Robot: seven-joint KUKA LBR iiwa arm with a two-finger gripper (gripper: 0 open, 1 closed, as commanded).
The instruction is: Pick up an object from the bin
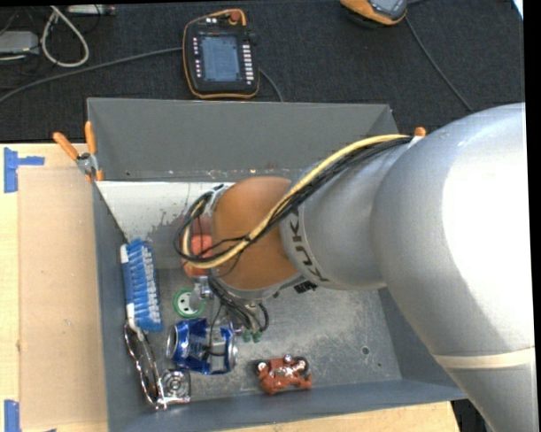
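My gripper (pixel 226 303) hangs low in the left half of the bin, mostly hidden under the arm's orange cover. Directly below it, toward the front wall, lies a crushed blue can (pixel 199 347) with a silver end. A small green-and-white round thing (pixel 183 302) sits just to the gripper's left. An orange-red toy car (pixel 283 374) rests on the floor to the gripper's lower right, near the front wall.
A blue bristle brush (pixel 141 285) lies along the left wall. Metal tongs (pixel 150 370) lie in the front left corner beside the can. The large grey arm covers the bin's right side and back middle.
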